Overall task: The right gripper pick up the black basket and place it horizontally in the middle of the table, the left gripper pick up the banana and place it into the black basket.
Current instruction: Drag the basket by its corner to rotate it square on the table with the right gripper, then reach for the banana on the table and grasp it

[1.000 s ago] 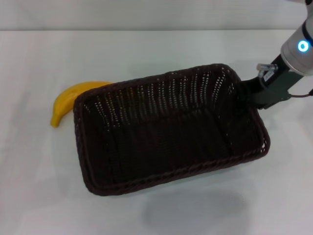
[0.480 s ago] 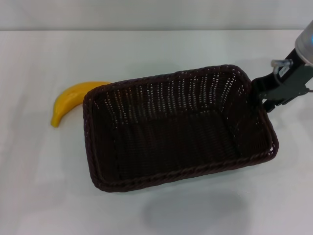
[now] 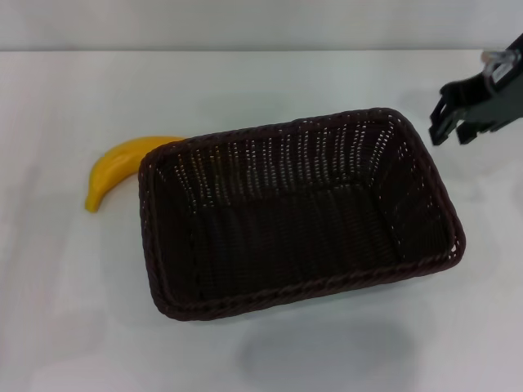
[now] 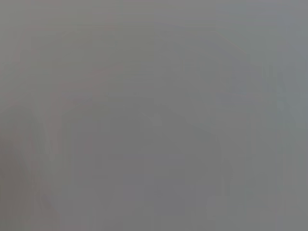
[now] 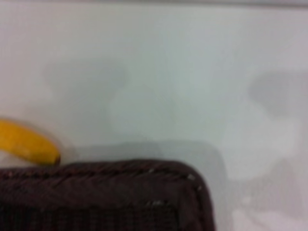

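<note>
The black basket (image 3: 298,214) lies lengthwise on the white table (image 3: 245,82) near the middle, empty. It also shows in the right wrist view (image 5: 106,195). The yellow banana (image 3: 118,167) lies on the table just beyond the basket's left end, partly hidden behind its rim; its end shows in the right wrist view (image 5: 26,142). My right gripper (image 3: 452,124) is open and empty, lifted off the basket, above and to the right of its far right corner. My left gripper is out of view; the left wrist view shows only grey.
Bare table lies in front of the basket, to its left and behind it. The table's far edge (image 3: 245,51) runs along the top of the head view.
The right gripper has let go of the basket's right end and moved up and to the right. The basket shifted right a second ago, then stayed put. The banana has not moved.
</note>
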Action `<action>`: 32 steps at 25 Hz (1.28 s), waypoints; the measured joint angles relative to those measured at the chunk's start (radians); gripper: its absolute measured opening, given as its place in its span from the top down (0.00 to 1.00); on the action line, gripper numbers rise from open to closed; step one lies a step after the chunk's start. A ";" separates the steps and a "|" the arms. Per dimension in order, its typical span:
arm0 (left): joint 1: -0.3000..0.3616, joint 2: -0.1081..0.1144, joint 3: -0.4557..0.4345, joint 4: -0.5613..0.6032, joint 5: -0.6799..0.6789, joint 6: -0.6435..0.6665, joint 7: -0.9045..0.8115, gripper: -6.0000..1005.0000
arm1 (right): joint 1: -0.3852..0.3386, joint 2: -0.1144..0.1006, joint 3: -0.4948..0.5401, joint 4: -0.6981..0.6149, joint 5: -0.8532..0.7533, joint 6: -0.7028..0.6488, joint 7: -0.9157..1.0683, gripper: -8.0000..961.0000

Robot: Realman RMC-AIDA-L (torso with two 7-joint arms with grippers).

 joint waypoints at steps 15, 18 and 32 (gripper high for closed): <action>0.028 0.039 0.010 0.231 0.343 0.319 -0.515 0.13 | -0.373 0.031 0.153 -0.248 0.100 -0.412 -0.508 0.68; 0.042 0.045 0.006 0.365 0.477 0.395 -0.711 0.13 | -0.481 0.032 0.226 -0.235 0.273 -0.572 -0.727 0.68; 0.002 0.207 0.001 0.928 1.442 0.405 -1.825 0.13 | -0.624 0.027 0.574 0.346 1.075 -0.708 -1.738 0.67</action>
